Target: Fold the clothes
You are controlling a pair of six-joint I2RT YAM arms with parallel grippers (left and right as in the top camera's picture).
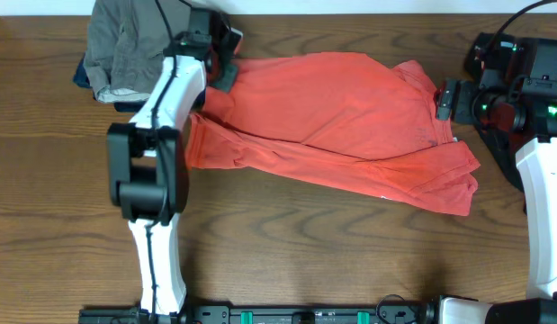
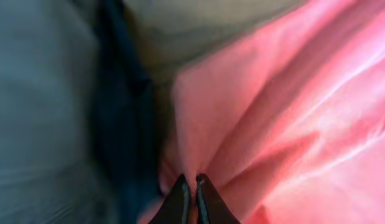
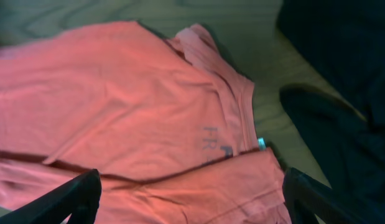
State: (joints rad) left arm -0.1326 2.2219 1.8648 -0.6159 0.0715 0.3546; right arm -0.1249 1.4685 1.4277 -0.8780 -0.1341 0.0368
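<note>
The left arm stretches forward over the counter [image 1: 305,261], its left tool [image 1: 222,74] pinching the far-left edge of the coral T-shirt [image 1: 350,117], which lies spread mid-counter. The right tool [image 1: 446,99] hovers with fingers wide apart by the shirt's collar end.

T-shirt [image 1: 350,117] on table [image 1: 305,252], between garment pile [image 1: 121,45] left and single garment [image 3: 341,93] right

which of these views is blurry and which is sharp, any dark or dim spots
Overhead: sharp and evenly lit, table grain crisp around the coral-red T-shirt. Left wrist: badly out of focus, too close to the shirt fold pinched in the shut left gripper. Right wrist: dim and slightly soft, the lettering faint, the open right gripper only a silhouette.
</note>
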